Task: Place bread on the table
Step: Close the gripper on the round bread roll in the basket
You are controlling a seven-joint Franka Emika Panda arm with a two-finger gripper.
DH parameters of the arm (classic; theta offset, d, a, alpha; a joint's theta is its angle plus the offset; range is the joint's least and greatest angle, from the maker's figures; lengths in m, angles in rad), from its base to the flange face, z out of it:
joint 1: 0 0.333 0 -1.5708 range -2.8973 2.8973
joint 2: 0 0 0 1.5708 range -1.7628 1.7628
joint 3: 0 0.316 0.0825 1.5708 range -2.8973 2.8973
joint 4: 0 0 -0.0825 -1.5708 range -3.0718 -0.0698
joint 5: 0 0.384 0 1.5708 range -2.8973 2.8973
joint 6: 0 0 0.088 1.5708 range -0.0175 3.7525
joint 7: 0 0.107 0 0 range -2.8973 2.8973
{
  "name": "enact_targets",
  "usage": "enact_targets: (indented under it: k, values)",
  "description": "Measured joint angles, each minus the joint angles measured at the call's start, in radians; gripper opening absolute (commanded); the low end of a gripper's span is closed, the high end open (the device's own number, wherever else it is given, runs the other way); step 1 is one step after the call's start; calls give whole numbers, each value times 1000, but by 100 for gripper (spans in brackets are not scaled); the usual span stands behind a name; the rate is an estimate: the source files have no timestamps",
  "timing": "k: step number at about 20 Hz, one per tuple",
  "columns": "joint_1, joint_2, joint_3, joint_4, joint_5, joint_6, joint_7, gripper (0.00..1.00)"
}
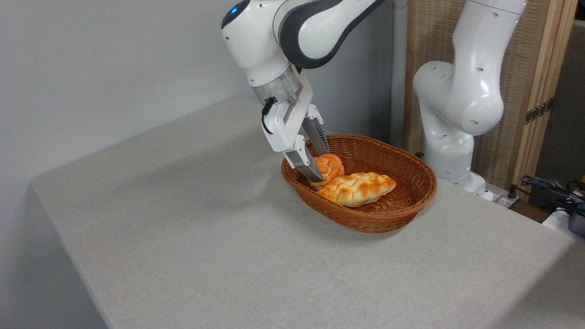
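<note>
The bread (332, 167), a small round orange-golden bun with a cracked top, sits at the left end of the brown wicker basket (402, 201). My gripper (324, 165) reaches down into the basket from the upper left. One finger is by the bun's near left side and the other its far side, and the gripper, still wide open, is closing on the bread. The bun's lower edge still rests against the braided loaf (358, 187). The light grey-beige table (205, 237) spreads out in front and to the left of the basket.
The paler braided oval loaf lies in the basket's middle, touching the bun. The lower part of my white robot arm (457, 105) stands behind the basket at the right. Cables (555, 189) lie at the far right edge. A wooden screen (539, 91) rises behind.
</note>
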Motion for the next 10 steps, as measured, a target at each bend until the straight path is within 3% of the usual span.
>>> enact_targets:
  k: [10]
  values:
    - [0, -4, 2, 15, 0, -20, 0, 50]
